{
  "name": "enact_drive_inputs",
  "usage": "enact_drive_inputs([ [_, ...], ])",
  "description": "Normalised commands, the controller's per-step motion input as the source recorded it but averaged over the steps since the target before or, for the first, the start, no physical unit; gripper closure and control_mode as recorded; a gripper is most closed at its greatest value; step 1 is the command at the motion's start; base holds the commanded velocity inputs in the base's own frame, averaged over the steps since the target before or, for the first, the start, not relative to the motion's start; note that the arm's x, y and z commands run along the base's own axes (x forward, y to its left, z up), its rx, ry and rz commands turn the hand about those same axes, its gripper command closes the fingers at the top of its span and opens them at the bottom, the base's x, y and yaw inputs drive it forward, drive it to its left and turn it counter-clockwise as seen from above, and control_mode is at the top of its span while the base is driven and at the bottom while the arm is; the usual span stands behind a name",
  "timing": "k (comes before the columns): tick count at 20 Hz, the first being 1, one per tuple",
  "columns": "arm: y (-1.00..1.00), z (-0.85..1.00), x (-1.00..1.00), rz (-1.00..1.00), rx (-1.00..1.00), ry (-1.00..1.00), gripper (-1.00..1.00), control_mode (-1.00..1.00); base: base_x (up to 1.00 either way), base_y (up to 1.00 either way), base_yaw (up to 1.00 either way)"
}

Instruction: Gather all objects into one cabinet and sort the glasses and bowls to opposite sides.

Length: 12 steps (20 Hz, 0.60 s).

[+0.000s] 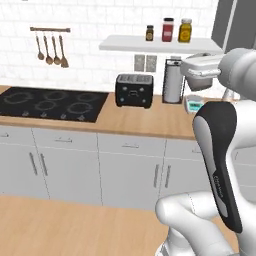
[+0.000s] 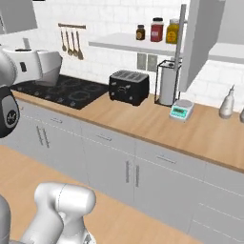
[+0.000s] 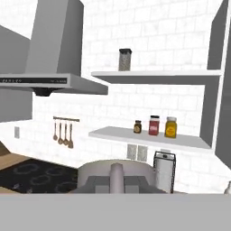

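Hand view: claw [image 3: 117,180] fingertips hidden.

Toaster [image 1: 134,90], towel roll [image 1: 173,81] block counter's back.

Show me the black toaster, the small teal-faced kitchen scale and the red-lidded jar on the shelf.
Black toaster [image 1: 134,90], left base view, front face.
Teal-faced kitchen scale [image 2: 181,110], right base view, top plate.
Red-lidded jar [image 2: 157,30], right base view, body.
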Motion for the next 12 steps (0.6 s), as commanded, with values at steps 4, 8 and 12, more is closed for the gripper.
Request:
enact_drive_inputs([
  [4, 0.00, 0.00, 0.00, 0.00, 0.00, 0.00, 1.00, 1.00, 0.51, 0.87, 0.05],
  [8, 0.00, 0.00, 0.00, 0.00, 0.00, 0.00, 1.00, 1.00, 0.53, 0.84, 0.05],
  [12, 0.00, 0.00, 0.00, 0.00, 0.00, 0.00, 1.00, 1.00, 0.52, 0.84, 0.04],
])
